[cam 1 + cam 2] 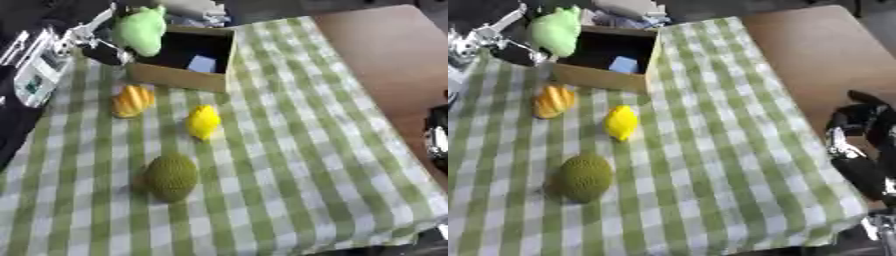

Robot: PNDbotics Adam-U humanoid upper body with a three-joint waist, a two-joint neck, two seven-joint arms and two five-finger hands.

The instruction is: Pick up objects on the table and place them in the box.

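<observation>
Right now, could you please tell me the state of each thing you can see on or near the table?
Box: open, upright, a blue thing inside.
Green toy: held by the left hand at the box's left rim.
Orange thing: on the cloth, before the box.
Lemon: on the cloth, untouched.
Rough green fruit: on the cloth, untouched.
Right hand: idle at the right edge.

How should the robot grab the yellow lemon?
Probably from above, fingers and thumb pinching across the narrow middle of the yellow lemon. It lies lengthwise on the checked cloth, ends pointing toward and away from the robot, with free space on both sides.
</observation>
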